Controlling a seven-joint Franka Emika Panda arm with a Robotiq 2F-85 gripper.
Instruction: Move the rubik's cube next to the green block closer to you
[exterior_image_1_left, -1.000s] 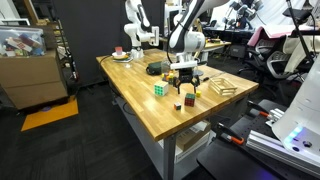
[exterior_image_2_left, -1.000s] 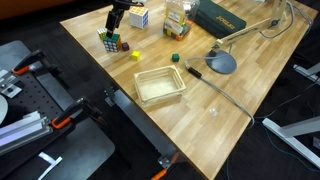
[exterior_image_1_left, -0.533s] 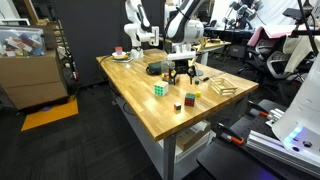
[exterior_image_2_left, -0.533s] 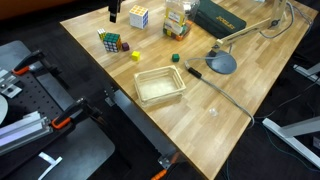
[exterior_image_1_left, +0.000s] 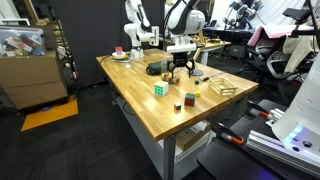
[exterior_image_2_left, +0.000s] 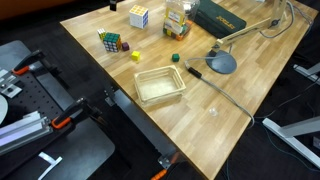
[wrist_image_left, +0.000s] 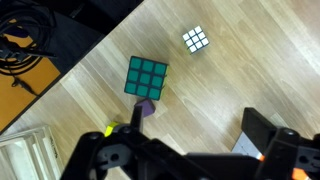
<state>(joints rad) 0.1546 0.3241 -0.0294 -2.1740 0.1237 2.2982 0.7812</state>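
**Yellow block** (exterior_image_2_left: 137, 56): small and plain, with no gridlines. It sits flat on the desk (exterior_image_2_left: 230, 110), free of any hold. A green block (exterior_image_2_left: 175, 57) lies near it on one side. A larger green-faced cube (exterior_image_2_left: 110, 42) lies on the other side, with a tiny purple block (exterior_image_2_left: 123, 47) just beside that cube.

**Gripper** (exterior_image_1_left: 178, 70): hangs above the desk with its jaws spread wide and nothing between them. The wrist view shows both fingers apart over bare wood.

**Governing relation:** in an exterior view the yellow block (exterior_image_1_left: 190, 98) lies below the gripper and further toward the desk's front edge, well apart from it. In the wrist view only a yellow sliver shows by one finger. The larger cube (wrist_image_left: 147, 77) sits nearer centre, so a mistaken grasp looks possible.

**Long axis:** none, since it is a cube; square the jaws to its faces.

**Arm:** one only.
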